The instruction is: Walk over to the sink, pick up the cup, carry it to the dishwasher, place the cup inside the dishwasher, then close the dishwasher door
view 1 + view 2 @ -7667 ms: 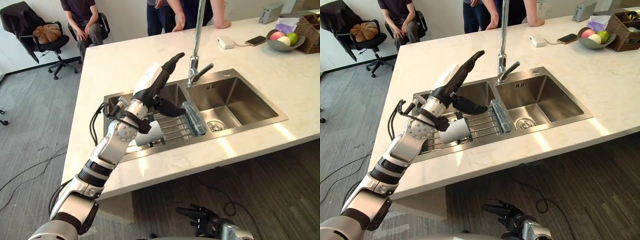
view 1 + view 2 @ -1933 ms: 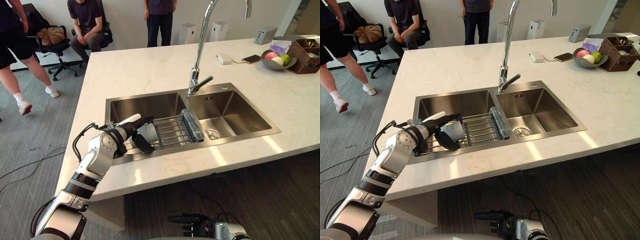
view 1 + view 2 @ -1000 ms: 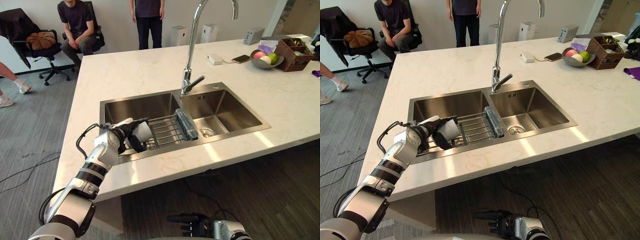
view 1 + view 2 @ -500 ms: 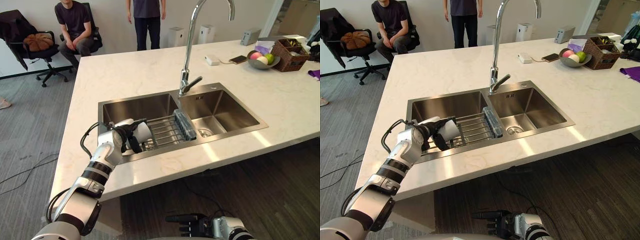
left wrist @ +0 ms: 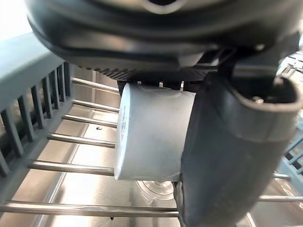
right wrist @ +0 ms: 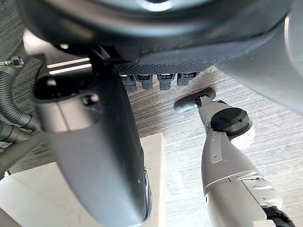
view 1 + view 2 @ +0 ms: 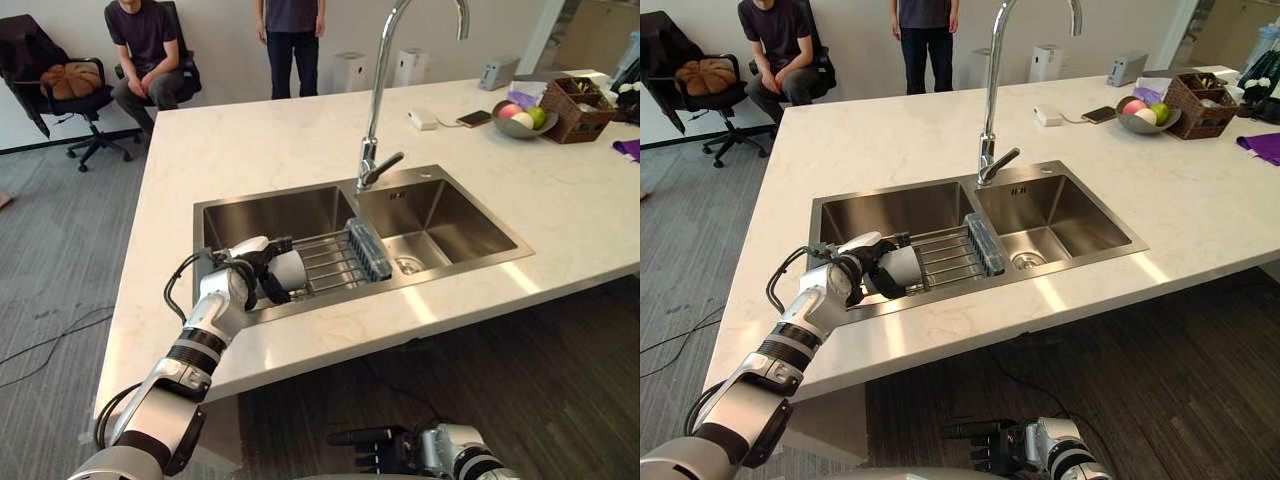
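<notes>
My left robot hand (image 7: pixel 250 274) is curled round the white cup (image 7: pixel 291 270), holding it sideways just over the wire rack (image 7: pixel 335 260) in the sink's left basin (image 7: pixel 275 212). Right robot hand (image 7: pixel 372 441) hangs low with straight fingers. There's fruit in the bowl (image 7: pixel 518 129) on the counter (image 7: pixel 260 150).

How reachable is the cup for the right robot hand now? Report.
Probably not: the right robot hand hangs low, below the countertop, while the left robot hand is curled round the cup at the sink rack.
</notes>
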Available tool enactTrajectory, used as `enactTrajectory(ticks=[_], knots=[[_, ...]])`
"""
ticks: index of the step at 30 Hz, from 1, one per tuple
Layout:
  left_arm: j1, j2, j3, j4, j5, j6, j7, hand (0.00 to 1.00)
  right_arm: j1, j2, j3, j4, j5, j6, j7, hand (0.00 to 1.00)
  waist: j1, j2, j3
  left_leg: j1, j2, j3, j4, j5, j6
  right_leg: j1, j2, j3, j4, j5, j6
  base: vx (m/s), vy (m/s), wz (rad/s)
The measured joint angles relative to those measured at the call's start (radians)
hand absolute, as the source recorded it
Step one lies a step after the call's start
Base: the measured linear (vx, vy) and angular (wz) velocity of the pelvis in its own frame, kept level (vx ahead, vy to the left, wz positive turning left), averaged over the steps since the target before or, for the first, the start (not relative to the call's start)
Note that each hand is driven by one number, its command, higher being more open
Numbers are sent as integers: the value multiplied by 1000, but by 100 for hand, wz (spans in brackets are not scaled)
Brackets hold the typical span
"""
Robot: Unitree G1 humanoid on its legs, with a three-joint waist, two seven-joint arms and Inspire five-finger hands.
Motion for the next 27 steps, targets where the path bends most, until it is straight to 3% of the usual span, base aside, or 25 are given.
enactTrajectory(ticks=[8,11,15,20,22,27], knots=[[52,29,15,-73,-143,-11,23,0,0,0,0,-3,1,-1,-1,100,-1,1,1,-4,0,-1,2,0,0,-4,0,0,0,0,0,0,0,0],[98,39,49,-106,-259,-17,84,0,3,-1,-1,-10,1,-6,-1,100,1,5,4,-8,-1,-2,2,0,0,-8,-1,-1,0,0,0,0,0,0],[242,37,136,-262,-525,-30,191,0,29,2,-20,-22,1,-37,-4,100,15,5,5,-16,-1,-8,2,0,0,-14,0,-7,5,0,0,0,0,1],[443,-47,190,-538,-807,-133,295,0,87,15,-84,-13,-7,-113,-26,100,58,5,6,-13,-1,-31,3,3,4,7,-6,-19,6,0,1,-18,-7,13],[504,-120,212,-653,-895,-222,340,0,104,27,-123,17,-27,-167,-31,100,76,6,6,-10,-3,-39,3,4,6,15,-12,-25,6,-2,3,-71,-15,13],[535,-181,262,-780,-1048,-404,417,0,126,50,-156,26,-95,-238,-44,100,78,8,5,-8,-9,-64,-2,1,1,16,-24,-38,27,-23,19,-67,6,9]])
